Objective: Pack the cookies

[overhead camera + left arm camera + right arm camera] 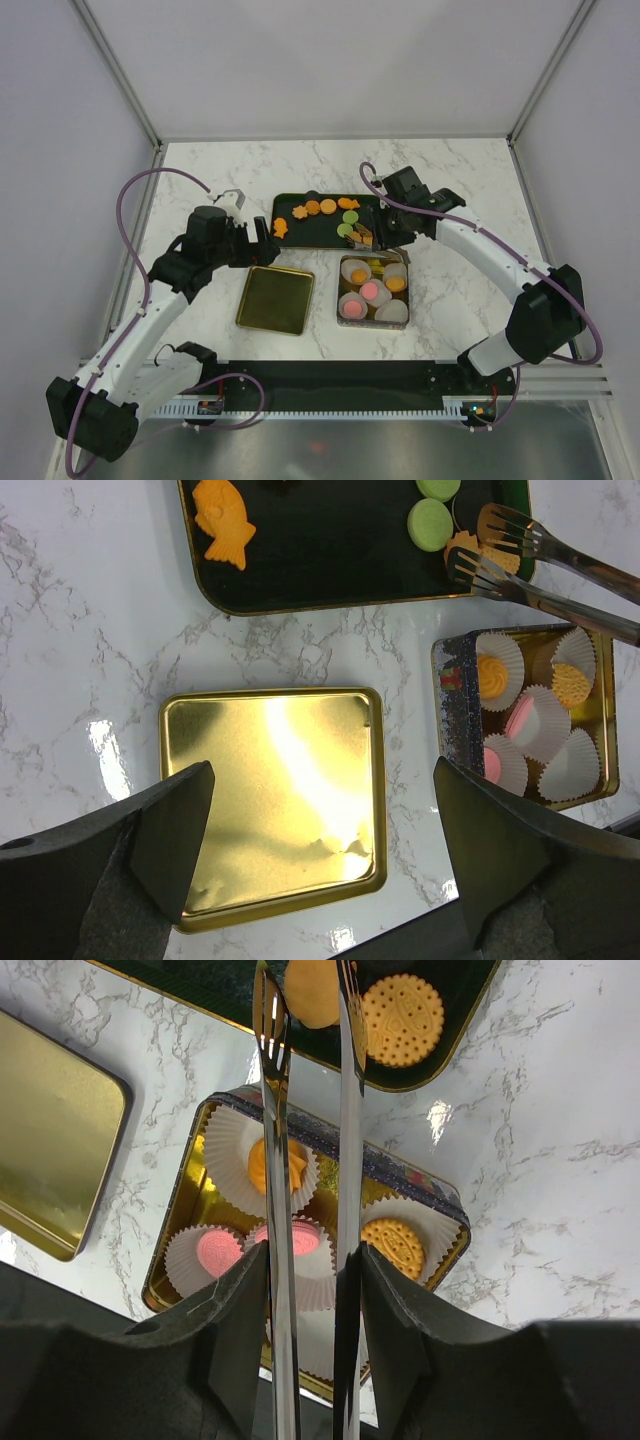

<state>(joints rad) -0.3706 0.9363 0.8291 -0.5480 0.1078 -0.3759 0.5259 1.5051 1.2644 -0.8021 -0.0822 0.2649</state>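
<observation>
Right claw (308,1270) clamped tongs (347,1110), tips straddling one of the cookies (310,990) on the dark tray (340,550); more sat in paper cups (230,1140) inside the tin (400,1165). Left claw (320,790) hung open over the gold lid (270,780) on the worktop (80,630).

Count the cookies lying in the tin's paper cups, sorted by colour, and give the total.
In the tin:
Orange cookies: 2
Pink cookies: 2
Total: 4
</observation>
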